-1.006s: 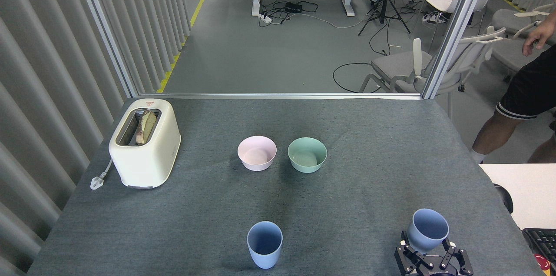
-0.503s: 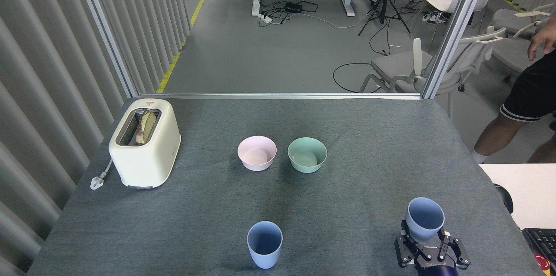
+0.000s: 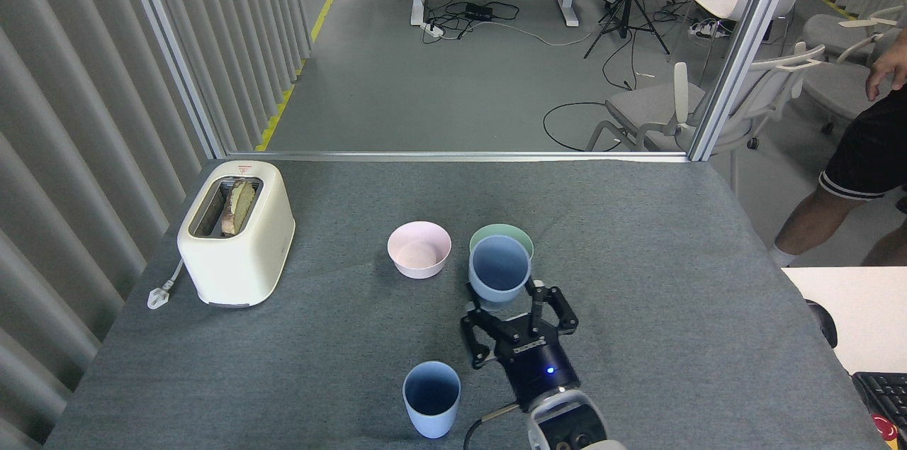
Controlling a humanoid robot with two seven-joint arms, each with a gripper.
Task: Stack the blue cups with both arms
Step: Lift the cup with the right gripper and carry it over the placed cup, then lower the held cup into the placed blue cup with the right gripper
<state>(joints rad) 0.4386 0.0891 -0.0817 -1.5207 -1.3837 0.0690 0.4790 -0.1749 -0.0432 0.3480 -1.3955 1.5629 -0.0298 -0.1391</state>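
The right end effector is clamped on one blue cup, held upright at frame centre. The other cup stands mouth-up on the bench, below and left. No left end effector shows.

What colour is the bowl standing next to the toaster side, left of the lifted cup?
Pale pink, seen clearly in the head view.
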